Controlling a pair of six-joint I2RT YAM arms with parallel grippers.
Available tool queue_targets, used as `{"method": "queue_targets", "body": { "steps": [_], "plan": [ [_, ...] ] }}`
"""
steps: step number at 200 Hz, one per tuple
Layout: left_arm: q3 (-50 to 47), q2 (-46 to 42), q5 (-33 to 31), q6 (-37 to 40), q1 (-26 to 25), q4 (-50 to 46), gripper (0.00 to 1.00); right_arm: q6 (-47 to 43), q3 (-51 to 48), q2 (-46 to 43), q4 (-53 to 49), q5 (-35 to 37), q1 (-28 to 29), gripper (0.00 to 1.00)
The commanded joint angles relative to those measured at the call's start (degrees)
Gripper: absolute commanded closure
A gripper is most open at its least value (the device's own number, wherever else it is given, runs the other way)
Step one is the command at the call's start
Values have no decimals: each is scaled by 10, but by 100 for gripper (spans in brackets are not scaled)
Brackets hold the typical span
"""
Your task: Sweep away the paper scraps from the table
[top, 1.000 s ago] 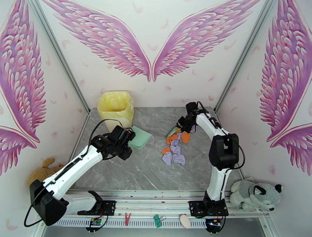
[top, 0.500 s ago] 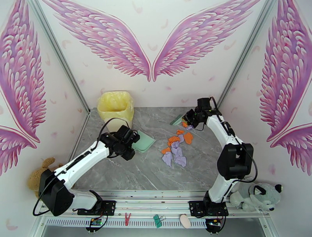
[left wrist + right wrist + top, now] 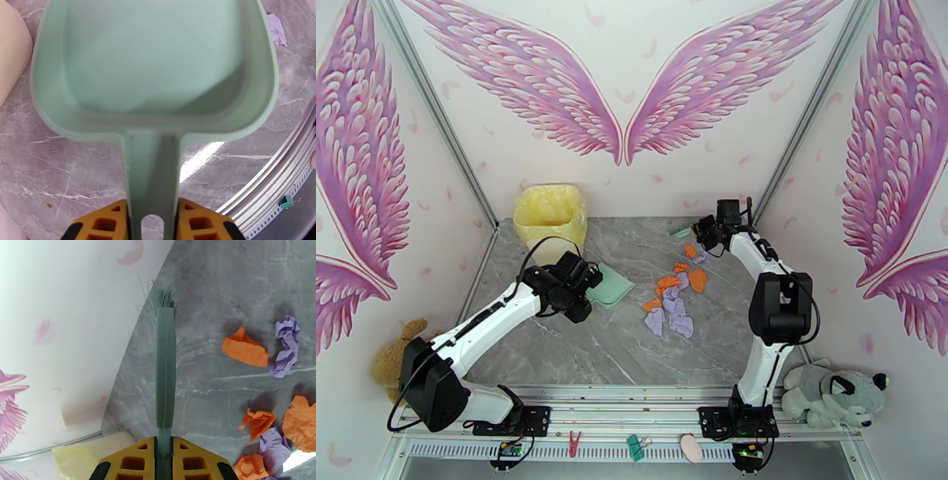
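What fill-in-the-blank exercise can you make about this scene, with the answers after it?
1. The left tool is shut on the ____ of the dustpan.
2. The right tool is shut on the brush, whose ____ point away from the tool.
3. The paper scraps on the table are lavender and ____.
4. The yellow-lined bin stands at the table's far ____ corner.
Missing words: handle; bristles; orange; left.
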Motion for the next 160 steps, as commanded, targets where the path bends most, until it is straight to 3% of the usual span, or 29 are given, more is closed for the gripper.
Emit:
{"method": "queue_targets", "body": {
  "steps": [1, 74, 160],
  "plan": [
    [5, -9, 8, -1, -2, 9, 100, 36, -8, 9, 35, 21, -9, 100],
    [7, -8, 8, 13, -2, -4, 100, -12, -20, 8, -103, 26, -20, 100],
    [8, 3, 19, 22, -3, -11, 100, -48, -143, -77, -117, -5, -41, 100]
  ]
}}
